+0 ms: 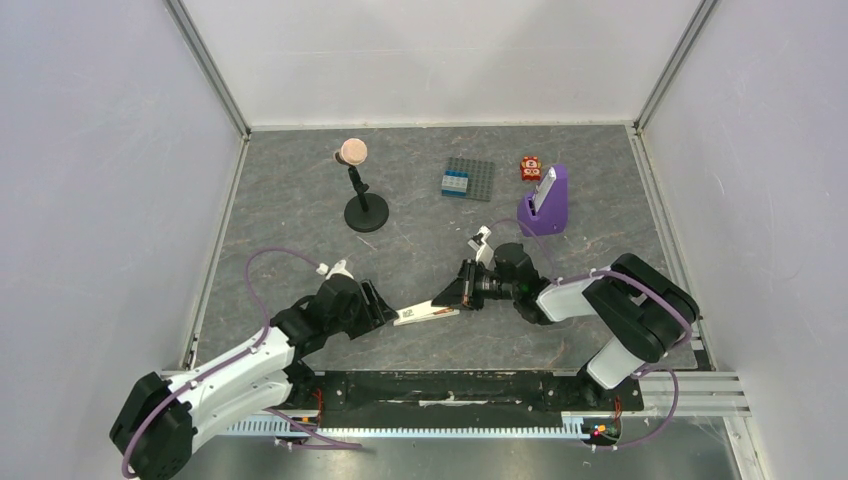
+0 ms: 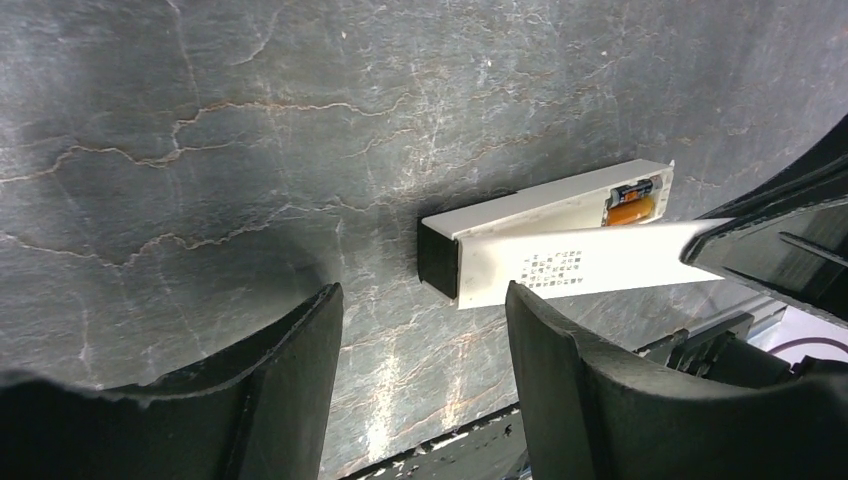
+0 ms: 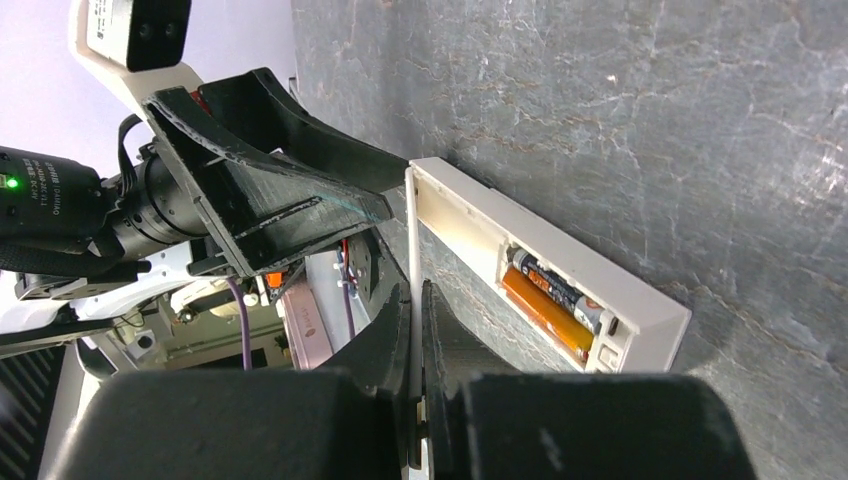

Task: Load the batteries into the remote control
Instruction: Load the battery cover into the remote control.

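Observation:
The white remote control [image 3: 470,215] lies on the table with its battery recess facing up; it also shows in the left wrist view [image 2: 540,205] and the top view [image 1: 432,313]. The orange battery [image 3: 545,315] and the dark grey battery [image 3: 562,288] lie side by side in the recess. My right gripper [image 3: 415,295] is shut on a thin white cover plate [image 2: 580,265] with printed text and holds it slanted over the remote. My left gripper [image 2: 425,335] is open and empty, just short of the remote's near end.
A purple wedge stand with a pale slab [image 1: 545,205] stands at the back right, with a small red toy [image 1: 530,167] beside it. A grey baseplate with bricks [image 1: 468,180] and a black stand with a pink ball [image 1: 360,200] are further back. Walls enclose the table.

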Robot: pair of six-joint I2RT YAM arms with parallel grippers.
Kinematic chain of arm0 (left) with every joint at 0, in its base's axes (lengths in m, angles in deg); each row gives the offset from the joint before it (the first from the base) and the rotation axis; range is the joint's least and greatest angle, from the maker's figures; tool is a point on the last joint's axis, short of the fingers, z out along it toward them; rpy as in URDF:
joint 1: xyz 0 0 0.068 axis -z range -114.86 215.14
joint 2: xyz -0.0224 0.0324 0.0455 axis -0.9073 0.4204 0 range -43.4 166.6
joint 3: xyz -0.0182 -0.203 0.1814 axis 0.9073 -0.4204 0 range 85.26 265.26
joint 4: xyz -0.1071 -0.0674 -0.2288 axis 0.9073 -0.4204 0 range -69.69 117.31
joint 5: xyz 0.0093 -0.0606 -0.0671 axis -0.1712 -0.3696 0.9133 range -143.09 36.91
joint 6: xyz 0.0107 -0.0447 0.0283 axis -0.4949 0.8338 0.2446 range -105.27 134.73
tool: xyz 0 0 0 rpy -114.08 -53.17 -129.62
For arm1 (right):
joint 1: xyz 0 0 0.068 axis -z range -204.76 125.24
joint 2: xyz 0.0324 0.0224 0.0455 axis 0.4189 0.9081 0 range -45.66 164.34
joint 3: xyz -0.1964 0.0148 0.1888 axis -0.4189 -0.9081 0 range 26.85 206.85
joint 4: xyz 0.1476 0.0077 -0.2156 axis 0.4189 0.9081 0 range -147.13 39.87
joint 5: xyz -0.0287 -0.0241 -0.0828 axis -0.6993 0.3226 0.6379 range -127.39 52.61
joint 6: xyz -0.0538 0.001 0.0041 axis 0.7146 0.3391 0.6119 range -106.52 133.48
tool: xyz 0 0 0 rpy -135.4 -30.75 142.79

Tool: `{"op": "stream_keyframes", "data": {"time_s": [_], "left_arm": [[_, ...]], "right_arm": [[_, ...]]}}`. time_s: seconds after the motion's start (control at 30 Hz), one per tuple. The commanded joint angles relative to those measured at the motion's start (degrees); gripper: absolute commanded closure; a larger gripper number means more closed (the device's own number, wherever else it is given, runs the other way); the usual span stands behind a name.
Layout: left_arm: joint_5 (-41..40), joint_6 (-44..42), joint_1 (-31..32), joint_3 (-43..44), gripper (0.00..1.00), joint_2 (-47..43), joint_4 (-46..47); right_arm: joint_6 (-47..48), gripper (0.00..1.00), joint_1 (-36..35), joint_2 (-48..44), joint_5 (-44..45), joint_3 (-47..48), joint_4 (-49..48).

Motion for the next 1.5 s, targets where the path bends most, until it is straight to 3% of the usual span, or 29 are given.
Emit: {"op": "stream_keyframes", "data": {"time_s": [0.0,0.5,1.07,1.47], "left_arm": [[-0.38,1.39,0.13,-0.32,0.34,0.95,2.70],[-0.38,1.36,0.16,-0.39,0.34,1.03,4.29],[-1.33,2.77,0.12,-0.87,0.34,1.42,3.77],[-1.87,3.13,0.13,-1.22,0.34,1.96,4.32]], "right_arm": [[2.77,1.00,0.53,0.58,1.65,2.49,1.11],[-4.20,1.00,0.91,-0.95,-1.51,-0.70,-7.50],[1.14,1.00,0.92,0.04,2.42,0.89,1.04],[-0.71,1.00,0.93,0.80,5.43,-1.33,-1.35]]}}
